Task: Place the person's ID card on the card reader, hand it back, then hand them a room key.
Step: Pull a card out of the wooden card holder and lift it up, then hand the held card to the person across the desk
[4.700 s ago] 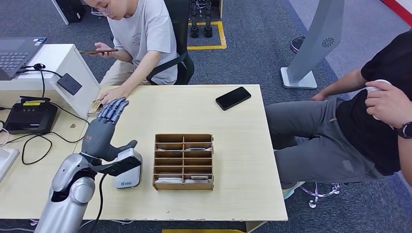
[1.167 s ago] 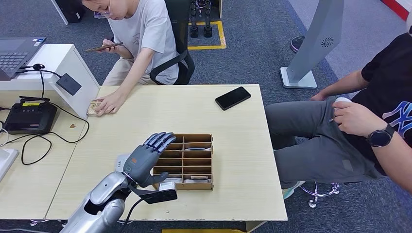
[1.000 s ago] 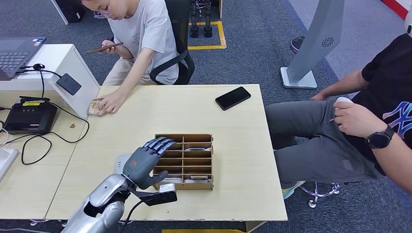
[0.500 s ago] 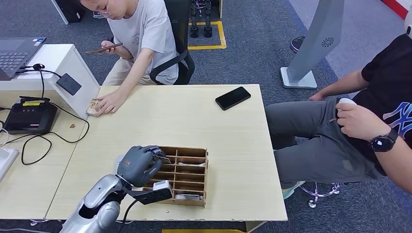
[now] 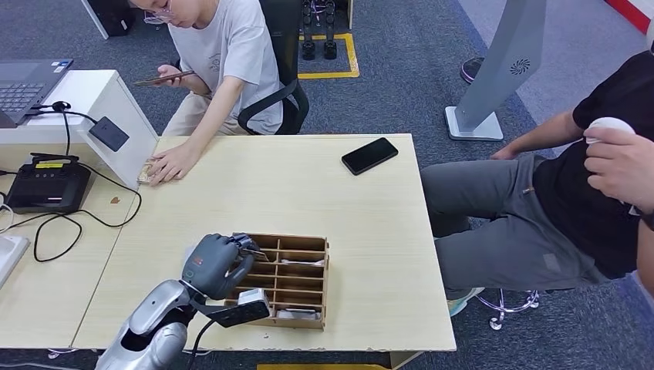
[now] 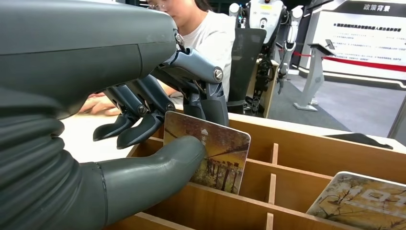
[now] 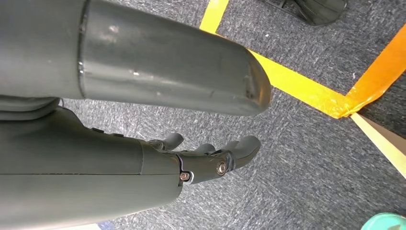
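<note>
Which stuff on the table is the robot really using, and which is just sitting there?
Using:
left hand
picture-printed room key card, pinched
wooden slotted card box

Just sitting:
black smartphone
black box with cables
grey laptop

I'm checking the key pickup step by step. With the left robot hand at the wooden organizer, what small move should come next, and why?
Probably a short lift straight up. The left robot hand already pinches a room key card between thumb and fingers, but the card's lower part still sits inside a compartment of the wooden organizer. Raising it should clear the dividers before carrying it toward the person.
</note>
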{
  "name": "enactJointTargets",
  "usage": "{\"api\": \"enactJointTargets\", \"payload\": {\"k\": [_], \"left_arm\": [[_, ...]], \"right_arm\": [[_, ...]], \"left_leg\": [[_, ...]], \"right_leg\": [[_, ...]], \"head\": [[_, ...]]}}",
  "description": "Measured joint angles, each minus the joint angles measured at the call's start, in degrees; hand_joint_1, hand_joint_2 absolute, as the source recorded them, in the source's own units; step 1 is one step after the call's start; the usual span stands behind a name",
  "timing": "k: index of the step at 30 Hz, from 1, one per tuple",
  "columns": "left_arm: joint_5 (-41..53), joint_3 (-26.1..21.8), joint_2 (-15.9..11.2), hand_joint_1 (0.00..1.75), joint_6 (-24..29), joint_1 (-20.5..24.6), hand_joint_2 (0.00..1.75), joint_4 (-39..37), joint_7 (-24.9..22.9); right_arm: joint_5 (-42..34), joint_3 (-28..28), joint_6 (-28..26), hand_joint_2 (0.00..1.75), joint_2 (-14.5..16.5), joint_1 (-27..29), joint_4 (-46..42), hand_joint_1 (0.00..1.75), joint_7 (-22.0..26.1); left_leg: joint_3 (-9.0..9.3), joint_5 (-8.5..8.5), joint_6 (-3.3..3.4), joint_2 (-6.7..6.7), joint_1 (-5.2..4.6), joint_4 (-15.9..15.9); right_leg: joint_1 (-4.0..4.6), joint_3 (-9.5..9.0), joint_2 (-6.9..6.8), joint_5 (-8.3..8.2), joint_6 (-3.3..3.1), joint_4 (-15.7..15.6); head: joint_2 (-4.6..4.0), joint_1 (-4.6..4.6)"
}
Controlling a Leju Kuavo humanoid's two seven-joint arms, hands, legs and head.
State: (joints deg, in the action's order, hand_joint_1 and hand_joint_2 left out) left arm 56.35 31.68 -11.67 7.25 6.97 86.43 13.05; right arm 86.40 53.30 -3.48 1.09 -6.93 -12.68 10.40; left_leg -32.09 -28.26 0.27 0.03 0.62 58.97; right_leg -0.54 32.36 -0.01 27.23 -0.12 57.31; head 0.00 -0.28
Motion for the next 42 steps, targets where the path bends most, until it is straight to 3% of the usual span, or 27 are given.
{"api": "enactJointTargets", "payload": {"k": [9, 14, 23, 28, 35, 42], "left_arm": [[-2.8, -1.0, -0.1, 1.75, -0.1, -0.7, 1.75, 1.1, 1.4], [-6.3, -2.8, -0.7, 1.75, -0.8, -0.1, 1.75, 5.4, 2.4], [-14.1, -11.6, -3.0, 1.75, -7.5, 10.6, 1.75, 17.4, -0.1], [-16.0, -16.4, -3.1, 1.75, -9.9, 15.5, 1.75, 20.5, -2.8], [-9.6, -21.1, -1.2, 1.75, -7.0, 16.0, 1.75, 18.8, -5.3], [-8.1, -22.5, 0.0, 1.75, -6.5, 16.0, 1.75, 17.3, -6.0]], "right_arm": [[0.0, -0.4, 0.0, 0.00, 0.0, -0.1, 0.0, 0.00, -0.1], [-0.1, -0.4, 0.1, 0.00, 0.0, 0.1, 0.0, 0.00, -0.8], [-0.3, -0.4, 0.1, 0.00, 0.0, 0.5, 0.0, 0.00, -1.8], [-0.4, -0.3, 0.3, 0.00, 0.0, 1.0, 0.0, 0.00, -2.3], [-0.3, -0.3, 0.4, 0.00, 0.2, 1.1, 0.0, 0.00, -2.5], [-0.3, -0.3, 0.4, 0.00, 0.3, 1.1, 0.0, 0.00, -2.6]], "left_leg": [[0.00, 0.00, 0.00, 0.00, 0.00, 0.0], [0.00, 0.01, 0.00, 0.00, 0.00, 0.0], [0.00, 0.09, -0.06, -0.01, 0.02, 0.0], [0.01, 0.09, -0.06, 0.00, 0.01, 0.0], [-0.01, 0.09, -0.06, 0.02, 0.01, 0.0], [-0.01, 0.09, -0.06, 0.02, 0.01, 0.0]], "right_leg": [[0.00, 0.00, 0.00, 0.00, 0.00, 0.0], [0.00, 0.02, 0.00, 0.00, 0.00, 0.0], [0.02, 0.03, -0.01, -0.07, -0.08, 0.0], [0.02, 0.03, 0.00, -0.07, -0.09, 0.0], [0.02, 0.07, 0.03, -0.06, -0.09, 0.0], [0.02, 0.07, 0.04, -0.07, -0.09, 0.0]], "head": [[0.00, 0.00], [0.00, -0.01], [0.00, 0.00], [0.00, 0.01], [0.00, 0.00], [0.00, 0.01]]}}
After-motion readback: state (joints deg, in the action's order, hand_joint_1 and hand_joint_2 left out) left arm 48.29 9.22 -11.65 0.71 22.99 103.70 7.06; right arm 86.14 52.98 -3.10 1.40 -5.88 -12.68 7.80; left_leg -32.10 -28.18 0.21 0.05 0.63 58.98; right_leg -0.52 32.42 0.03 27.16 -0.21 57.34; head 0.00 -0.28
